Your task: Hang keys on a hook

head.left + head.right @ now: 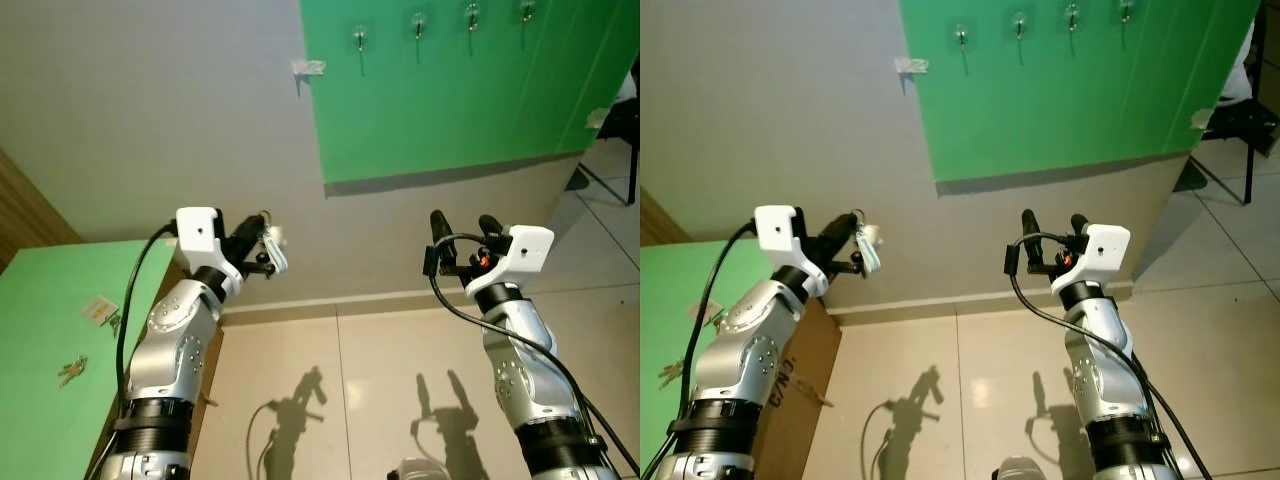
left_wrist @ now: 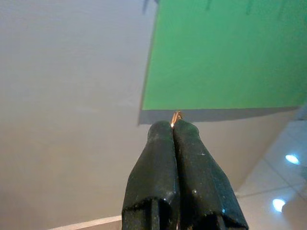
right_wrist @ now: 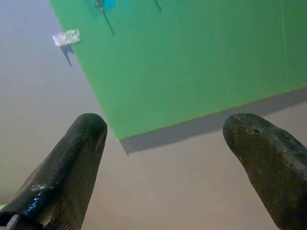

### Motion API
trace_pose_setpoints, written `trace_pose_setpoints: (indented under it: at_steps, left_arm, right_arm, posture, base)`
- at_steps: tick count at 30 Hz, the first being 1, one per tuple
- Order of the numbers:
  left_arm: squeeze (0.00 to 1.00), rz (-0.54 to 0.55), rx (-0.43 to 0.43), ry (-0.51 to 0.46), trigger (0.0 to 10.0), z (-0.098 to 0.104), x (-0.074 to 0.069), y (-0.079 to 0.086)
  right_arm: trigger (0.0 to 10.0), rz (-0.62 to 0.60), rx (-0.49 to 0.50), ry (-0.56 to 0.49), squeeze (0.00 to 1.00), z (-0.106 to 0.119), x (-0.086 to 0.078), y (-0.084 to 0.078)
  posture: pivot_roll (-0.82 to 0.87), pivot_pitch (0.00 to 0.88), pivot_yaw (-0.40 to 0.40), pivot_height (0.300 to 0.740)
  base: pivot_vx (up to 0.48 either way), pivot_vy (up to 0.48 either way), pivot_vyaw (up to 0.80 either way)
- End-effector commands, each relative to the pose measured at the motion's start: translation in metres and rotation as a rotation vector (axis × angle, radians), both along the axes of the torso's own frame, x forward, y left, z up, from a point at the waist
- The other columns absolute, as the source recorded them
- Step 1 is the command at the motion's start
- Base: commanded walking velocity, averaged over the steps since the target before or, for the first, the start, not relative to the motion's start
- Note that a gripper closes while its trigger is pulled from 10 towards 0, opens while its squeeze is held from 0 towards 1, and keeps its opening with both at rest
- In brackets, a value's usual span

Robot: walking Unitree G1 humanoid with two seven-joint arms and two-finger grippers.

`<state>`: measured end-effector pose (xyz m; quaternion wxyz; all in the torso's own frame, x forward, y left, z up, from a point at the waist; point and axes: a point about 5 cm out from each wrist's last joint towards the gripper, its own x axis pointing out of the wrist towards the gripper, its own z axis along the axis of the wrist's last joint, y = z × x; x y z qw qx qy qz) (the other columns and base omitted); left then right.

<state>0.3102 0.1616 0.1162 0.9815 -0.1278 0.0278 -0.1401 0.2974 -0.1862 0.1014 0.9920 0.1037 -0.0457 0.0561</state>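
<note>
Left gripper [image 1: 262, 238]: you see it at centre-left of the head view, raised in front of the grey wall; its black fingers [image 2: 184, 167] are pressed together, pinching the keys.
Keys [image 1: 273, 248]: a thin brass-coloured ring peeks out at the fingertips in the left wrist view; in the head view a pale, bluish-white tag hangs just below the gripper. You cannot make out separate keys or their number.
Right gripper [image 1: 462, 234]: centre-right of the frame, lifted to about the same height, fingers spread apart with nothing between them.
Green table [image 1: 40, 330]: lower left, cut off by the frame edge; a second key bunch [image 1: 71, 371] and a small card [image 1: 98, 309] lie on it, both too small for detail.
Green panel [image 1: 450, 90]: upper right, on the wall.
Hooks [image 1: 419, 22]: four in a row along the panel's top, well apart from the keys; their shapes are hard to read.
</note>
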Motion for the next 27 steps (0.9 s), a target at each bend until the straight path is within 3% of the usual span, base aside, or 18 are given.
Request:
trace_pose_setpoints:
  at_steps: [1,5,6,7,8,13,17,22,24,25,26,27]
  left_arm:
    - [0.0,0.046,0.04,-0.036,0.0,0.006,0.0,0.005]
    - [0.0,0.057,0.055,-0.022,0.0,0.006,-0.001,0.005]
    - [0.0,0.078,0.074,-0.017,8.9,0.005,-0.001,0.006]
    - [0.0,0.084,0.078,-0.016,8.9,0.004,-0.001,0.006]
    - [0.0,0.077,0.113,-0.03,10.0,0.004,-0.002,0.005]
    - [0.0,0.123,0.106,0.048,10.0,-0.003,-0.002,0.01]
    - [0.0,0.145,0.169,0.006,10.0,-0.004,-0.009,0.012]
    - [0.0,0.119,0.153,0.012,10.0,-0.011,-0.024,0.009]
    - [0.0,0.119,0.145,0.063,10.0,-0.023,-0.04,0.008]
    - [0.0,0.119,0.145,0.063,10.0,-0.023,-0.04,0.008]
    - [0.0,0.099,0.122,0.081,10.0,-0.031,-0.052,0.005]
    - [0.0,0.088,0.117,0.091,10.0,-0.037,-0.062,0.005]
  right_arm:
    - [10.0,-0.004,0.012,0.002,0.0,0.004,-0.002,0.002]
    - [10.0,-0.006,0.004,0.004,0.0,0.003,-0.005,0.004]
    - [10.0,-0.004,-0.003,0.004,0.0,0.002,-0.007,0.005]
    - [10.0,-0.003,-0.006,0.004,0.0,0.001,-0.008,0.006]
    - [10.0,-0.004,-0.006,0.006,0.0,0.0,-0.009,0.006]
    - [10.0,-0.005,-0.021,0.008,0.0,-0.001,-0.013,0.006]
    - [10.0,-0.024,-0.039,0.005,0.0,0.001,-0.016,0.007]
    - [10.0,-0.041,-0.161,0.019,0.0,0.0,-0.023,0.009]
    - [10.0,-0.075,-0.174,0.099,0.0,-0.005,-0.028,0.005]
    - [10.0,-0.075,-0.174,0.099,0.0,-0.005,-0.028,0.005]
    - [10.0,-0.037,-0.171,0.206,0.0,-0.012,-0.033,0.006]
    - [10.0,-0.013,-0.177,0.213,0.0,-0.013,-0.037,0.006]
  posture:
    - [-0.26,0.0,0.144,0.74]
    - [-0.26,0.0,0.142,0.74]
    - [-0.26,0.0,0.142,0.74]
    - [-0.26,0.0,0.142,0.74]
    - [-0.26,0.0,0.141,0.74]
    - [-0.26,0.0,0.14,0.74]
    - [-0.26,0.0,0.136,0.74]
    - [-0.26,0.0,0.127,0.74]
    - [-0.26,0.0,0.12,0.74]
    - [-0.26,0.0,0.12,0.74]
    - [-0.26,0.0,0.117,0.74]
    - [-0.25,0.0,0.115,0.74]
  base:
    - [0.0,0.0,0.0]
    - [0.0,0.0,0.0]
    - [0.0,0.0,0.0]
    - [0.0,0.0,0.0]
    - [0.0,0.0,0.0]
    - [0.0,0.0,0.0]
    - [0.0,0.0,0.0]
    - [0.0,0.0,0.0]
    - [0.0,0.0,0.0]
    - [0.0,0.0,0.0]
    - [0.0,0.0,0.0]
    - [0.0,0.0,0.0]
